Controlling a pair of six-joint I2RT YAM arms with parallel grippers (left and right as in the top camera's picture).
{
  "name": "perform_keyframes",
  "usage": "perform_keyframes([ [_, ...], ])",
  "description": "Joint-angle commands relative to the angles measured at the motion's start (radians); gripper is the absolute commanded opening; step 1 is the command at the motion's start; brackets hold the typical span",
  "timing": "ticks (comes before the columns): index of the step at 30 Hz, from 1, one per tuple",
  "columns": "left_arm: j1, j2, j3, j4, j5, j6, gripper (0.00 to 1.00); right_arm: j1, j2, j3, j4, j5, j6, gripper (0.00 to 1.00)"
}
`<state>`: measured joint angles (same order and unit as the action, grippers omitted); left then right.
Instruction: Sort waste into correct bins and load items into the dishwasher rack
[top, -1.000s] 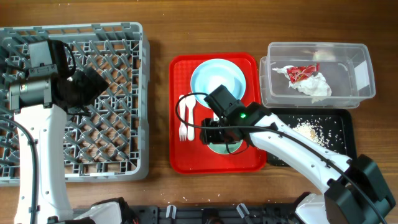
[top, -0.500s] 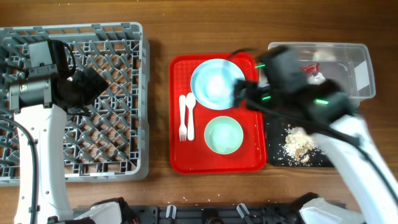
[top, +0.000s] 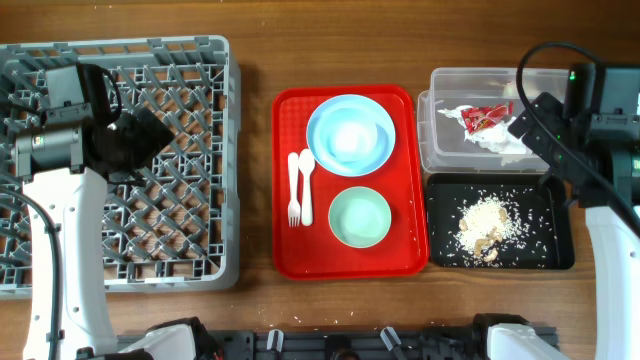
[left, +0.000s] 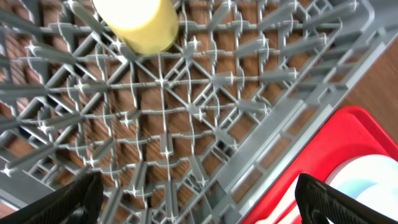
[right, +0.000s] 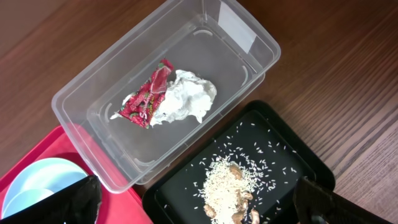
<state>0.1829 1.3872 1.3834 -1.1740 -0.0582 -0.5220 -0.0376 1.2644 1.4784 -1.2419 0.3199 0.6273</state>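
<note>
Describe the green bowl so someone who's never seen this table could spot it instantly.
Find the red tray mid-table, right of the big grey rack. Seen from overhead, the bowl sits in its lower half, below the light-blue plate, right of the white fork and spoon. It is the only pale green thing, and smaller than the plate.

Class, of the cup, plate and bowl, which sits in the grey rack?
The yellow cup; it sits in the grey rack, while the blue plate and green bowl lie on the red tray.
</note>
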Motion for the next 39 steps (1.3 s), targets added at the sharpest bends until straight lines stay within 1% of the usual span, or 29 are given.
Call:
perform_keyframes([
  [1, 0.005, -0.009, 0.012, 0.017, -0.188, -0.003, 1.00, -0.004, 0.022, 0.004, 0.000, 0.030, 0.001, 1.00],
  [6, 0.005, -0.009, 0.012, 0.018, -0.193, -0.004, 1.00, -0.004, 0.030, 0.004, 0.000, 0.030, 0.001, 1.00],
  [8, 0.005, -0.009, 0.012, 0.047, -0.187, -0.011, 1.00, -0.004, 0.030, 0.004, 0.000, 0.030, 0.001, 1.00],
  [9, 0.005, -0.009, 0.012, 0.048, -0.106, -0.011, 1.00, -0.004, 0.030, 0.004, 0.000, 0.030, 0.001, 1.00],
  [11, 0.005, -0.009, 0.012, 0.027, 0.101, -0.011, 1.00, -0.004, 0.030, 0.004, 0.000, 0.030, 0.001, 1.00],
  [15, 0.001, -0.009, 0.011, -0.020, 0.627, -0.011, 1.00, -0.004, 0.030, 0.004, 0.000, 0.030, 0.001, 1.00],
  [17, -0.031, -0.009, 0.008, -0.020, 0.776, -0.008, 1.00, -0.004, 0.030, 0.004, 0.000, 0.030, 0.002, 1.00],
  [18, -0.059, -0.009, 0.008, -0.019, 0.816, -0.002, 1.00, -0.004, 0.030, 0.004, 0.000, 0.030, 0.002, 1.00],
  [19, -0.118, -0.009, 0.008, -0.019, 0.836, 0.021, 1.00, -0.004, 0.030, 0.004, 0.000, 0.030, 0.001, 1.00],
  [20, -0.227, -0.008, 0.008, -0.016, 0.815, 0.046, 1.00, -0.004, 0.030, 0.004, 0.000, 0.030, 0.002, 1.00],
  [23, -0.438, 0.001, 0.008, 0.031, 0.738, 0.042, 1.00, -0.004, 0.030, 0.004, 0.000, 0.030, 0.002, 1.00],
  [24, -0.529, 0.010, 0.008, 0.068, 0.702, 0.038, 1.00, -0.004, 0.030, 0.004, 0.000, 0.030, 0.001, 1.00],
  [25, -0.620, 0.021, 0.008, 0.110, 0.652, 0.016, 1.00, -0.004, 0.030, 0.004, 0.000, 0.030, 0.001, 1.00],
  [27, -0.753, 0.048, 0.008, 0.176, 0.530, -0.044, 1.00, -0.004, 0.030, 0.004, 0.000, 0.030, 0.001, 1.00],
  [29, -0.904, 0.095, 0.008, 0.244, 0.359, -0.118, 1.00, -0.004, 0.030, 0.004, 0.000, 0.030, 0.002, 1.00],
  [30, -0.954, 0.117, 0.008, 0.267, 0.288, -0.141, 1.00, -0.004, 0.030, 0.004, 0.000, 0.030, 0.001, 1.00],
  [32, -1.044, 0.178, 0.008, 0.315, 0.187, -0.148, 1.00, -0.004, 0.030, 0.004, 0.000, 0.030, 0.001, 1.00],
  [34, -1.104, 0.242, 0.008, 0.367, 0.140, -0.148, 1.00, -0.004, 0.030, 0.004, 0.000, 0.030, 0.002, 1.00],
  [38, -1.167, 0.358, 0.008, 0.454, 0.135, -0.148, 0.98, -0.004, 0.030, 0.004, 0.000, 0.030, 0.002, 1.00],
  [39, -1.180, 0.382, 0.008, 0.466, 0.135, -0.148, 0.94, -0.004, 0.030, 0.004, 0.000, 0.030, 0.001, 1.00],
])
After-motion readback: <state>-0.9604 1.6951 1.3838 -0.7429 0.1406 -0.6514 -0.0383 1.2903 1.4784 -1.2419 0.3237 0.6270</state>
